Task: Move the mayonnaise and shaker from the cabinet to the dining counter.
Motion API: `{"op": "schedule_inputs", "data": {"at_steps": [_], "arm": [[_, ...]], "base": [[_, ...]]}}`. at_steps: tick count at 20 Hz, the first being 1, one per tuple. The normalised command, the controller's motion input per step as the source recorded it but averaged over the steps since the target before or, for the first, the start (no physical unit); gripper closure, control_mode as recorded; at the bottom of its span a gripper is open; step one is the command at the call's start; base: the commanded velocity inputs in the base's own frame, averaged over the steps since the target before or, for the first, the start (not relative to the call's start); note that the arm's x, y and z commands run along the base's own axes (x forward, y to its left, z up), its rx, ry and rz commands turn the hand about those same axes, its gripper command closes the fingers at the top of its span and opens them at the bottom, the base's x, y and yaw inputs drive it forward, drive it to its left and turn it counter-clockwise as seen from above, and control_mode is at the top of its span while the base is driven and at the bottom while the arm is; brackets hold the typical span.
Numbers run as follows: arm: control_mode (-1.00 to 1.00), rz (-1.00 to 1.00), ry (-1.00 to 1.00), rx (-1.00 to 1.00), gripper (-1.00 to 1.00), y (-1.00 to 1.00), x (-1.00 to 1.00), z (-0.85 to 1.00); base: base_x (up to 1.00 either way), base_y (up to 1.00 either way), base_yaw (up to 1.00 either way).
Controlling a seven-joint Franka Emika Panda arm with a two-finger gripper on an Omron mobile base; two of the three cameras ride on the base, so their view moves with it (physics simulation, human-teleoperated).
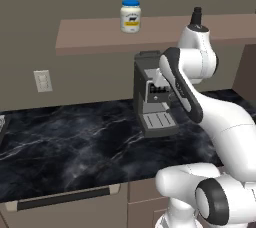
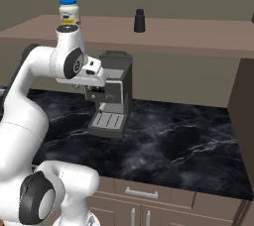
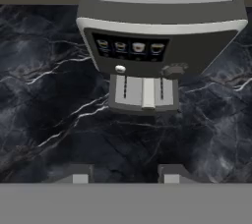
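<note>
Gripper, seen in the hand view as two dark finger tips with bare marble between them, is open and grasps nothing; it hangs above the black marble worktop, facing the coffee machine.

Neither task item has been lifted. Mayonnaise stands upright on the cabinet shelf board, left of the arm in the left base view, its blue lid on. Farther along the same board stands the shaker, well apart from the jar and also upright. Both sit near the board's middle depth, reachable from the front.

Below the shelf, the coffee machine stands against the wall, so the hand will probably need to rise clear of its top before reaching either item.
</note>
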Motion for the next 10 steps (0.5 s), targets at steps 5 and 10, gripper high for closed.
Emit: {"op": "schedule_inputs", "data": {"at_steps": [5,10], "arm": [[-1.00,0.00,0.02,0.00,-1.00,0.00,-0.08,-0.02],[-1.00,0.01,-0.14,0.01,-1.00,0.00,-0.26,0.19]], "base": [[0.00,0.00,0.00],[0.00,0.00,0.00]]}}
